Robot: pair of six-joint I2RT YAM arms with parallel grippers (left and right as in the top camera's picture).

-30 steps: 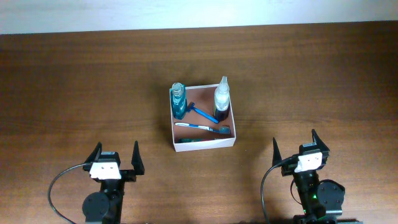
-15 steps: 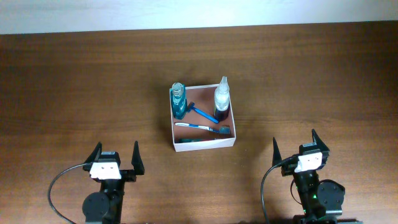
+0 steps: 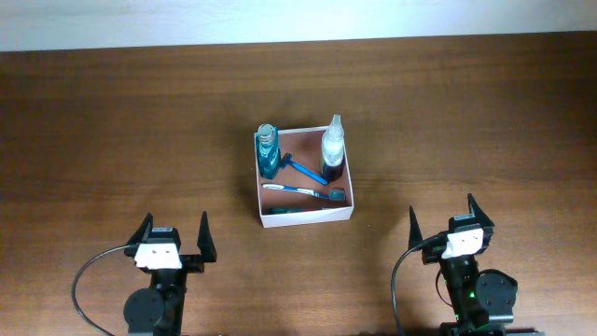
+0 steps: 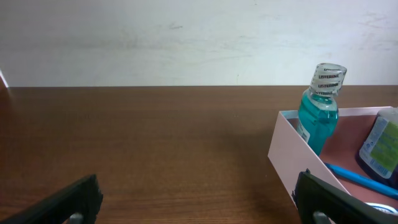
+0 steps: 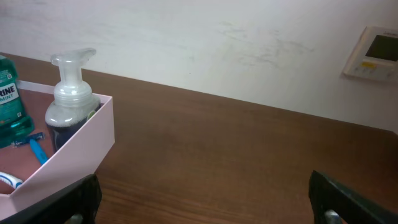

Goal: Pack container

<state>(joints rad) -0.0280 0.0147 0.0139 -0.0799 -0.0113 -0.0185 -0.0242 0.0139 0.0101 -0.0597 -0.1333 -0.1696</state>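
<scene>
Compared both earlier overhead views with the current one; found no change. Checked every position against the container [image 3: 305,217]. Left of and nearer than the container: found the left gripper [image 3: 174,230] at an identical offset, with identical finger spread. Right of and nearer than the container: found the right gripper [image 3: 443,219] at an identical offset, fingers equally wide apart. Inside the container: found no shift, tilt or removal of the teal bottle [image 3: 269,153] at the far-left corner, the pump bottle [image 3: 332,149] at the far-right corner, the blue razor [image 3: 309,173] between them, or the toothbrush [image 3: 300,190] toward the near wall. Could not compare the wrist views: have no earlier counterparts
</scene>
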